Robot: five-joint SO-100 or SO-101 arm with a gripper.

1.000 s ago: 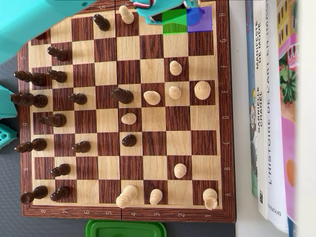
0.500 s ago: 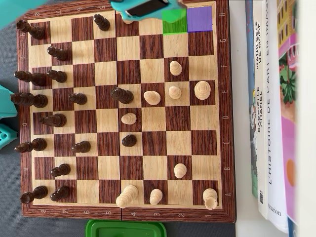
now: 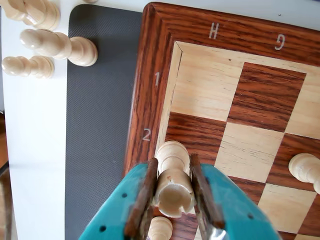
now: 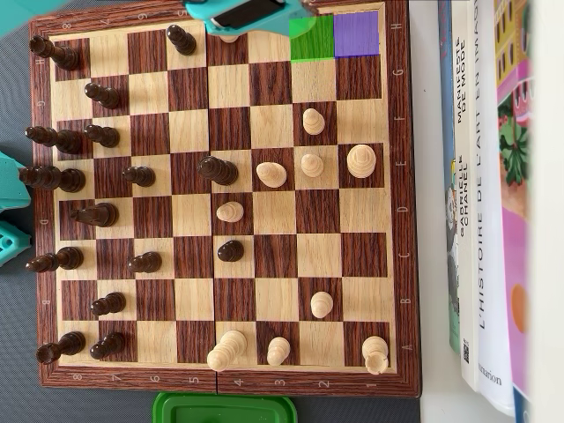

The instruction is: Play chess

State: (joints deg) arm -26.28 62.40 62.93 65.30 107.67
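In the wrist view my teal gripper is shut on a light rook with a notched top. It stands at the wooden chessboard's edge by the "2" mark, near the H1 corner. A light pawn shows just below the rook. In the overhead view the gripper sits at the board's top edge and hides most of the rook. A green square and a purple square are marked just to its right. Dark pieces fill the left side and light pieces the middle and right.
Light pieces lie off the board on the white table beside a dark mat. A light pawn stands at the wrist view's right. In the overhead view, books line the right side, and a green lid lies below.
The gripper moved left along the board's top edge and now covers the light piece that stood free there. The arm left the top-left corner, uncovering a dark piece.
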